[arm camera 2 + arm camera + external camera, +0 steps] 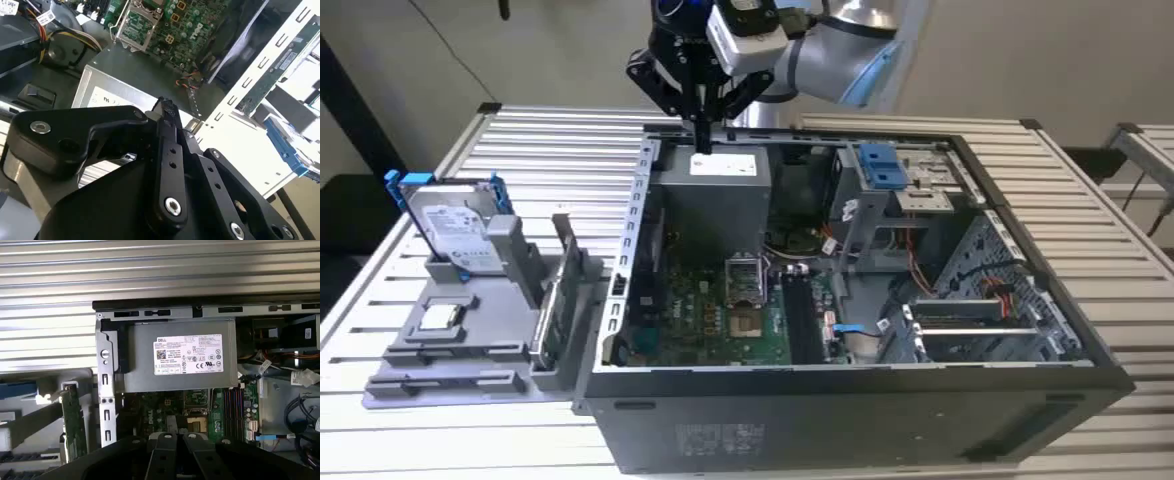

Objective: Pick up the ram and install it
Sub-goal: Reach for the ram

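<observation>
My gripper [703, 143] hangs shut at the back of the open computer case [638, 215], just above the grey power supply [720, 190]. In the second wrist view its black fingers [167, 112] are pressed together with nothing between them, over the power supply's labelled top [107, 95]. The ram is out of view: I cannot tell it apart anywhere. The dark memory slots [798, 315] run along the green motherboard [707, 325], toward the front of the case from the gripper. In the first wrist view the slots [233, 407] lie below the power supply [175, 360].
On the exterior view's left, a grey holder [414, 350] carries a silver hard drive with blue rails [454, 225] and an upright green card with a metal edge [558, 290]. A drive cage and cables [947, 290] fill the case's right half. The table [547, 130] is slatted metal.
</observation>
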Tool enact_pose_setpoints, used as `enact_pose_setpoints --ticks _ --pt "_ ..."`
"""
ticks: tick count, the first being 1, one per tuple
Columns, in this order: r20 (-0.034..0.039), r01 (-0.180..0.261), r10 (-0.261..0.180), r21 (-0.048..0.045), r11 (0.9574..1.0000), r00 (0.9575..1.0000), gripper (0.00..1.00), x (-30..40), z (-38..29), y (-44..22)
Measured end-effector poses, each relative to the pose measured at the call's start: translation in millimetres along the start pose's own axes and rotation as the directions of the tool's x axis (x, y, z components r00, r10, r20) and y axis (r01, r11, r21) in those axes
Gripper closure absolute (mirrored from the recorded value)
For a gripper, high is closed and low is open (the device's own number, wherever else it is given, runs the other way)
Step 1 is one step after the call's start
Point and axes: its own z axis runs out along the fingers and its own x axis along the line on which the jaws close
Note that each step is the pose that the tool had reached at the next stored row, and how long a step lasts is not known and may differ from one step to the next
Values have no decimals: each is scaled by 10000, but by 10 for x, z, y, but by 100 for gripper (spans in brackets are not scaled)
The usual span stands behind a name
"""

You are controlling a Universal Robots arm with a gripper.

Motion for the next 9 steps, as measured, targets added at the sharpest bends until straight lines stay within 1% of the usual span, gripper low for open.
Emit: enact_pose_setpoints --ticks 9 --pt "-1 -1 1 9 10000 10000 89 8 -1 0"
